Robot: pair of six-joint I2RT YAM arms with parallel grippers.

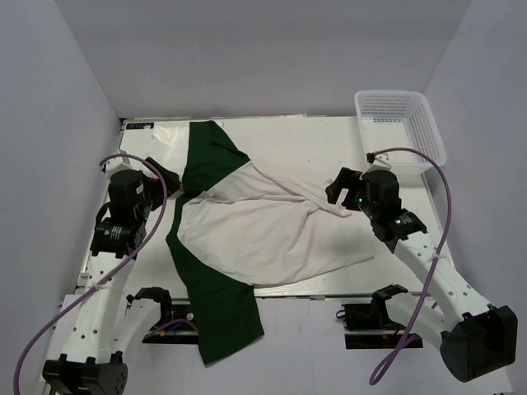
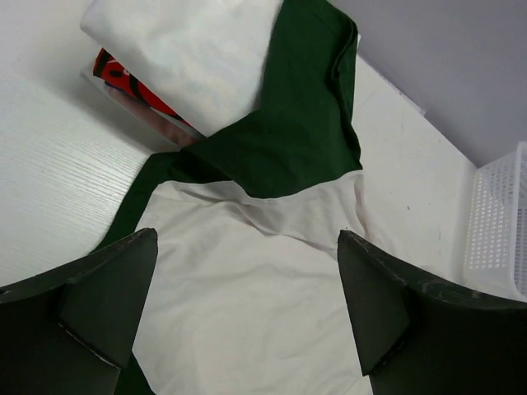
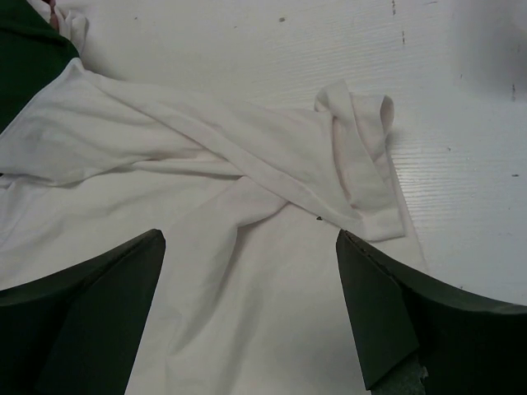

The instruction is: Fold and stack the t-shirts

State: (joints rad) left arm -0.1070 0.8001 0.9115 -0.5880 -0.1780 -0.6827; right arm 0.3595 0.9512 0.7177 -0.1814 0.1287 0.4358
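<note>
A large off-white t-shirt with dark green parts [image 1: 247,230] lies rumpled across the table, one green part hanging over the near edge. My left gripper [image 1: 169,177] is open and empty, hovering at the shirt's left side; in the left wrist view [image 2: 247,313] its jaws straddle off-white cloth [image 2: 247,288]. My right gripper [image 1: 339,191] is open and empty above the shirt's right side, near the folded-over hem. A folded white shirt [image 2: 189,58] lies on a red one [image 2: 123,82] at the back left, partly under the green part.
A white plastic mesh basket [image 1: 401,127] stands at the back right corner, its wall also in the left wrist view [image 2: 498,230]. Grey walls close in the table on three sides. Purple cables loop off both arms.
</note>
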